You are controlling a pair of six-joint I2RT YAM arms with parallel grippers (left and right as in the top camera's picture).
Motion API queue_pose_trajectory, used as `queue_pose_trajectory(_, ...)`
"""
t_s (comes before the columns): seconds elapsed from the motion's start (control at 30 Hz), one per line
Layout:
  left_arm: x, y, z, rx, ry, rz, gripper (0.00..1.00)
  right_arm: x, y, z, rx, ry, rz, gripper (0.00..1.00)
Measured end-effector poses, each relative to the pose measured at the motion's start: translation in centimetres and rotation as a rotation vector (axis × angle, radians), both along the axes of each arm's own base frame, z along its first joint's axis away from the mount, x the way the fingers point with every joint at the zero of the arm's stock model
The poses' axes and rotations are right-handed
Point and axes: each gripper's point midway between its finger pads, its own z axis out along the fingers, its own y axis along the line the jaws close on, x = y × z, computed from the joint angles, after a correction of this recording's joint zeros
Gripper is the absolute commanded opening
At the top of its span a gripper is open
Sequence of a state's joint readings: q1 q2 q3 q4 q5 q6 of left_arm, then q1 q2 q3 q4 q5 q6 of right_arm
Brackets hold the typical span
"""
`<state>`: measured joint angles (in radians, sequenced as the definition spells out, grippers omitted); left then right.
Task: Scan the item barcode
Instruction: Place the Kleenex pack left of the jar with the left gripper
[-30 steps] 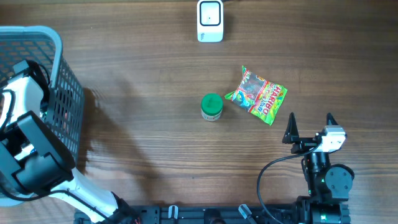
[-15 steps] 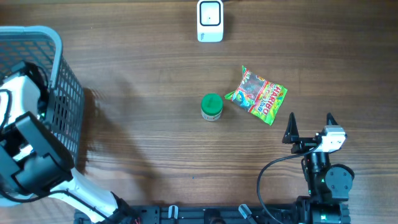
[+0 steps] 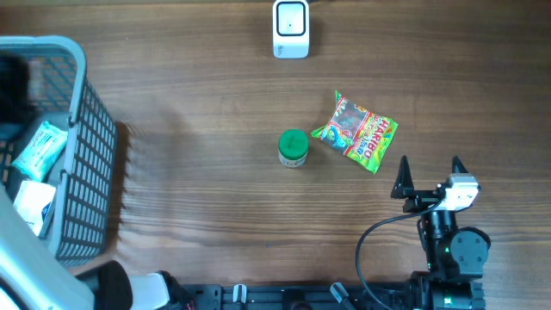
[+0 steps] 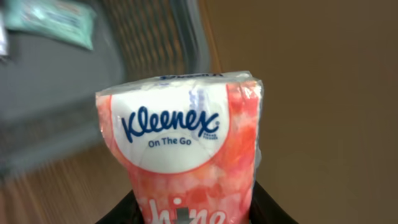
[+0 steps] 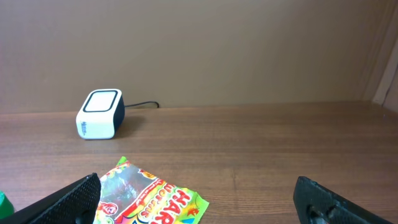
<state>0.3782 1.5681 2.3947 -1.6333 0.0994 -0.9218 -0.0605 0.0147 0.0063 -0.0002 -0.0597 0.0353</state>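
Note:
A pink and white Kleenex tissue pack (image 4: 186,143) fills the left wrist view, and my left gripper (image 4: 193,214) is shut on its lower end, one dark finger on each side. It hangs in the air with the grey basket (image 4: 155,31) blurred behind it. No barcode shows on the face I see. The white scanner (image 3: 291,28) stands at the table's far edge, also in the right wrist view (image 5: 99,114). My right gripper (image 3: 429,172) rests open near the front right, nothing between its fingers (image 5: 62,199).
The grey basket (image 3: 82,164) at the left holds green and white packs (image 3: 39,148). A Haribo bag (image 3: 357,133) and a green-lidded jar (image 3: 294,148) lie mid-table, to the left of the right gripper. Part of the left arm (image 3: 26,267) crosses the bottom left corner.
The left arm, which covered the basket's inside, has lifted away from it, so the packs inside now show. The right arm has not moved.

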Motion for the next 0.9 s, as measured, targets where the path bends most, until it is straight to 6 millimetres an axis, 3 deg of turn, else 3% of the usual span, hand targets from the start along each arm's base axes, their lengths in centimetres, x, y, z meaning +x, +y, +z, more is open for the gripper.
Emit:
queue_pose_trajectory(0.07, 0.7, -6.7, -1.2, 0.020, 0.068, -0.214, 0.35, 0.0, 0.0, 0.0, 0.000, 0.000, 0.000, 1.00)
queue_pose_trajectory(0.17, 1.7, -12.3, -4.8, 0.077, 0.196, -0.363, 0.38, 0.0, 0.0, 0.0, 0.000, -0.001, 0.000, 1.00)
queue_pose_trajectory(0.23, 2.4, -16.9, -9.2, 0.143, 0.325, -0.452, 0.40, 0.0, 0.0, 0.0, 0.000, -0.001, 0.000, 1.00)
queue_pose_trajectory(0.33, 3.5, -21.0, -15.6, 0.218, 0.438, -0.494, 0.48, 0.0, 0.0, 0.0, 0.000, -0.001, 0.000, 1.00)
queue_pose_trajectory(0.43, 4.2, -24.8, -24.2, 0.249, 0.506, -0.547, 0.48, 0.0, 0.0, 0.0, 0.000, -0.001, 0.000, 1.00)
queue_pose_trajectory(0.57, 3.3, -27.3, -35.4, 0.149, 0.582, -0.595, 0.46, 0.0, 0.0, 0.0, 0.000, -0.001, 0.000, 1.00)
queue_pose_trajectory(0.67, 2.1, -28.6, -39.2, 0.056, 0.601, -0.633, 0.52, 0.0, 0.0, 0.0, 0.000, -0.001, 0.000, 1.00)
queue_pose_trajectory(0.77, 1.2, -28.8, -39.7, 0.020, 0.630, -0.644, 0.60, 0.0, 0.0, 0.0, 0.000, -0.001, 0.000, 1.00)
queue_pose_trajectory(0.8, 0.7, -28.4, -39.6, 0.023, 0.654, -0.636, 0.68, 0.0, 0.0, 0.0, 0.000, -0.001, 0.000, 1.00)
queue_pose_trajectory(0.83, -0.1, -27.2, -38.8, 0.035, 0.690, -0.615, 0.78, 0.0, 0.0, 0.0, 0.000, -0.001, 0.000, 1.00)
queue_pose_trajectory(0.9, -0.1, -25.5, -36.7, 0.063, 0.697, -0.595, 0.89, 0.0, 0.0, 0.0, 0.000, -0.001, 0.000, 1.00)
